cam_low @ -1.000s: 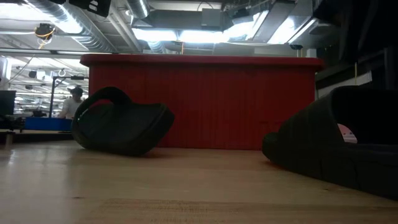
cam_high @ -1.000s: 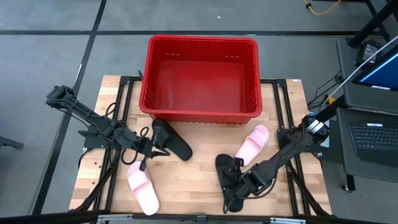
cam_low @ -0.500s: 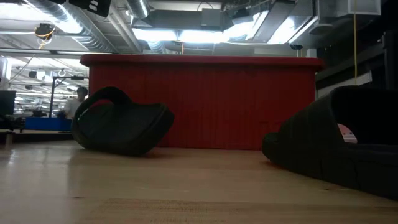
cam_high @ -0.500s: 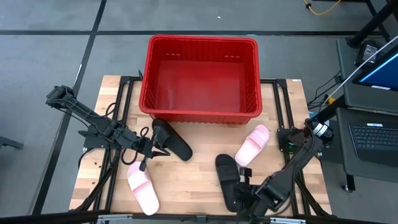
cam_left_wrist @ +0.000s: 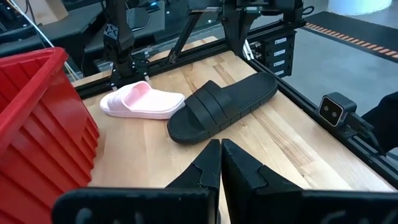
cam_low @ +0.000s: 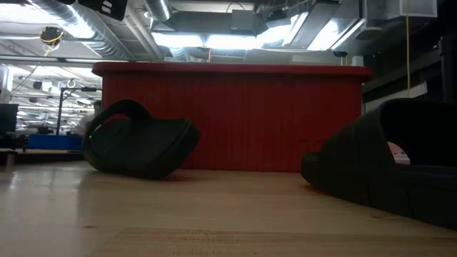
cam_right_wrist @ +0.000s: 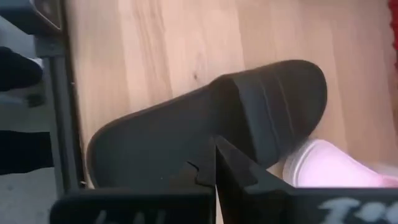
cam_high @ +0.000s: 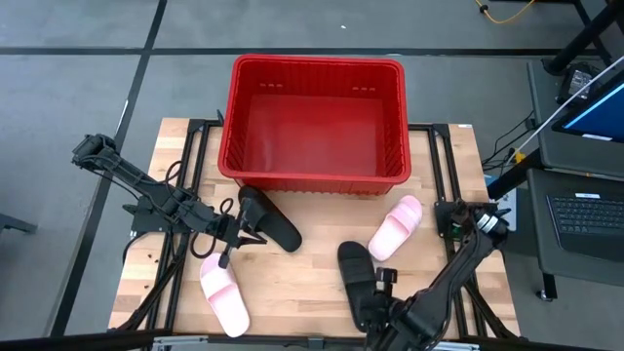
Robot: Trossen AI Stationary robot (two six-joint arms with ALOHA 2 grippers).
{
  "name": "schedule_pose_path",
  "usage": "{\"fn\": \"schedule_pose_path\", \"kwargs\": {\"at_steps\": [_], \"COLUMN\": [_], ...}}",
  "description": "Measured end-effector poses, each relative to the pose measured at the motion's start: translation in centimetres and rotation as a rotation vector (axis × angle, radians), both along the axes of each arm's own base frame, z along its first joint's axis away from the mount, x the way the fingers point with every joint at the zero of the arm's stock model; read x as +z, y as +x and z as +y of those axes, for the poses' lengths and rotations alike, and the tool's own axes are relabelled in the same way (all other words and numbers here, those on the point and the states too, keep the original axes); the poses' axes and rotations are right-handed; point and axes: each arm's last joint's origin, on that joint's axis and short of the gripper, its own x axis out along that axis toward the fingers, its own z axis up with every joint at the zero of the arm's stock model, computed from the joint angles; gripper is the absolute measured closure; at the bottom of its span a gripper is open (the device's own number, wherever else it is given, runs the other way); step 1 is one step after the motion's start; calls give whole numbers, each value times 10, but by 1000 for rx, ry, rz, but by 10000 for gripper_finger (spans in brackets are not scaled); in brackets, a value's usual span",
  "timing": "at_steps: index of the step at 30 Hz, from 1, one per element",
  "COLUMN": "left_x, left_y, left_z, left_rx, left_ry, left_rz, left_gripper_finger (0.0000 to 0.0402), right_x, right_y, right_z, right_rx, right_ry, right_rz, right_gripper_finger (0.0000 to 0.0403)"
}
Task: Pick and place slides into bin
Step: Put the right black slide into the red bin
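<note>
Bench [cam_high: 312,283]: light wood top on a black frame. Red bin [cam_high: 314,117] sits at the far edge, centre, nothing visible inside.

Four slides, all on the bench, none binned:
- black slide A [cam_high: 269,218], left of centre, just in front of the bin's near wall, long axis running far-left to near-right.
- pink slide A [cam_high: 224,294], near left, roughly pointing toward the near edge.
- pink slide B [cam_high: 396,225], right of centre, angled far-right to near-left.
- black slide B [cam_high: 357,283], near edge, right of centre, long axis close to near–far, heel end toward the near edge.

Left pincer [cam_high: 237,237]: fingers pressed together, nothing between them in the left wrist view. It sits just beside the near-left side of black slide A; the low view shows that slide tilted, one side lifted off the wood.

Right pincer [cam_high: 383,314]: well above the bench at the near edge, fingers pressed together. The right wrist view shows black slide B's sole directly ahead of the fingertips, strap farther off, pink slide B beyond; it does not pinch the heel rim.

Judgement: the right arm is nearer to black slide B, and the bin lies far and left of it, so any carry runs along the slide's own long axis toward the far side.
</note>
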Motion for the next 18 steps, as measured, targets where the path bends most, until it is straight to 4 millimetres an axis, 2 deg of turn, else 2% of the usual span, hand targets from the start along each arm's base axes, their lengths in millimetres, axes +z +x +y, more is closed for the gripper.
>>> {"fn": "schedule_pose_path", "kwargs": {"at_steps": [11,18], "left_x": [0,0], "left_y": [0,0], "left_z": [0,0], "left_rx": [-2,-3], "left_ry": [1,3], "left_rz": [0,0], "left_gripper_finger": [395,395], "right_x": [-21,-25], "right_y": [6,12], "right_z": [1,-2], "right_rx": [25,43], "right_ry": [-70,-134], "right_rz": [45,12], "right_gripper_finger": [347,285]}}
